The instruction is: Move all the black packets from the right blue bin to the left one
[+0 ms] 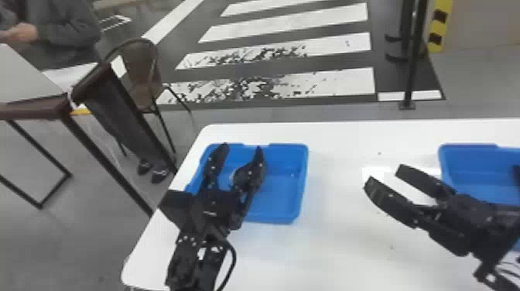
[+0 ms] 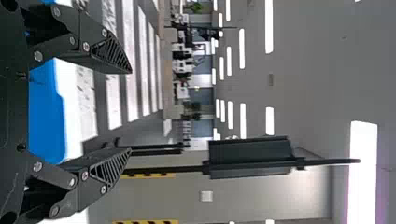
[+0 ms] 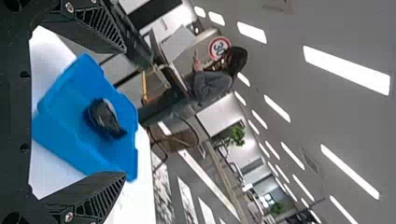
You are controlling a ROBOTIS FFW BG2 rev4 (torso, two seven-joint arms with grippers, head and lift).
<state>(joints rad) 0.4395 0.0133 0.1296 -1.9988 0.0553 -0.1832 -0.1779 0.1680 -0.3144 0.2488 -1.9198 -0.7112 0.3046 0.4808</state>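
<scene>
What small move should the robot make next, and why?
Probably bring the right gripper over the right bin: its jaws are open and empty, a black packet lies in the left bin, and something dark, perhaps another packet, shows at the right bin.

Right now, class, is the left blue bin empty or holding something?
Holding something, but not full: a black packet lies inside the left blue bin, with bare blue floor beside it.

On the smooth, faintly glossy table [image 1: 340, 251], we see the left blue bin [image 1: 278, 197] and right blue bin [image 1: 476, 176] in smooth plastic; the black packet [image 3: 103, 116] looks wrinkled, with a slight shine.
</scene>
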